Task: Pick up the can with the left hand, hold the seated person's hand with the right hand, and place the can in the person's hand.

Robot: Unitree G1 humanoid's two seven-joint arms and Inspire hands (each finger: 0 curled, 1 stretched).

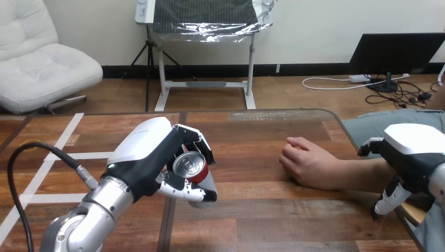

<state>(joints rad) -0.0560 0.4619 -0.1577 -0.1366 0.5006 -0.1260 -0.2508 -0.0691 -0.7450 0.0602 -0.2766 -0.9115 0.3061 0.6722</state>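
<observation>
The first step looks done: the left hand [152, 157] is clenched round the red drink can [190, 167], thumb under and fingers [202, 144] over it, above the middle of the wooden table [273, 220]. The can's silver top faces up. The person's hand [307, 164] rests loosely curled on the table towards its right edge, well apart from the can. The right hand [409, 152] hangs at that edge over the person's forearm [362, 176], fingers on the far side and thumb on the near side. Taking hold of the person's hand and delivering the can remain.
</observation>
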